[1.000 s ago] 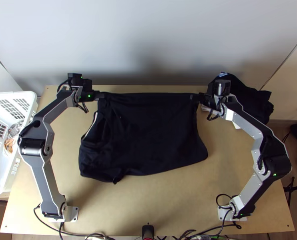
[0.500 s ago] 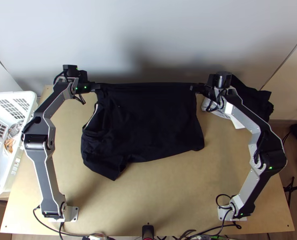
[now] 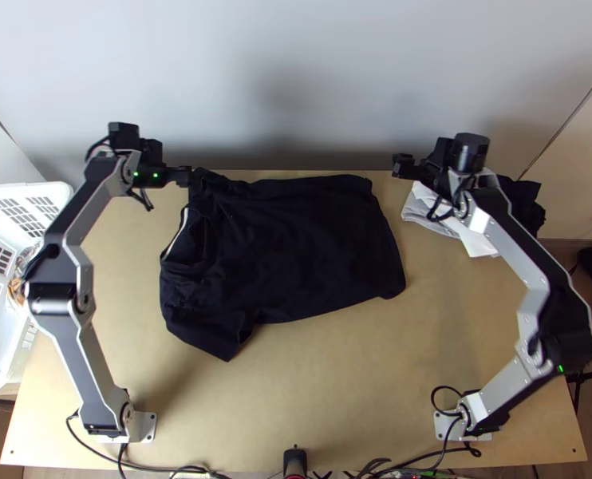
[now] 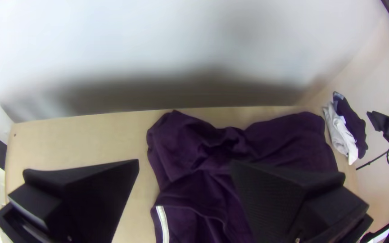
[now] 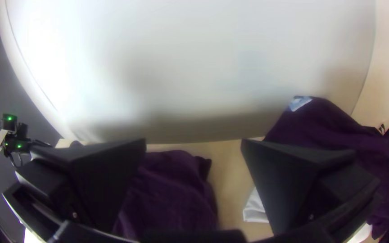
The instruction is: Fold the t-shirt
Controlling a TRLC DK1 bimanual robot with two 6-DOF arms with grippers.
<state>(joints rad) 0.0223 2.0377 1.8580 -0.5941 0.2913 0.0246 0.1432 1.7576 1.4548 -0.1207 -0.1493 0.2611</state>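
Observation:
The black t-shirt (image 3: 304,247) lies on the table, its left part bunched and one sleeve corner pointing toward the near edge. My left gripper (image 3: 186,176) is at the shirt's far left corner; in the left wrist view the left gripper (image 4: 185,164) has its fingers wide apart, with the purple-looking shirt (image 4: 284,139) beyond them. Right of the shirt's far right corner is my right gripper (image 3: 400,165). In the right wrist view the right gripper (image 5: 194,144) is open too, the shirt's end (image 5: 172,193) and bare table beyond its fingers.
A pile of dark cloth (image 3: 523,199) and white cloth (image 3: 475,239) lies at the table's far right, under the right arm. A white basket (image 3: 57,195) stands at the left edge. The wall rises behind the table's far edge.
Both grippers have opened and let go of the shirt's far edge, then moved up. Before that, the shirt was drawn toward the far edge; its far edge now lies slack and wavy.

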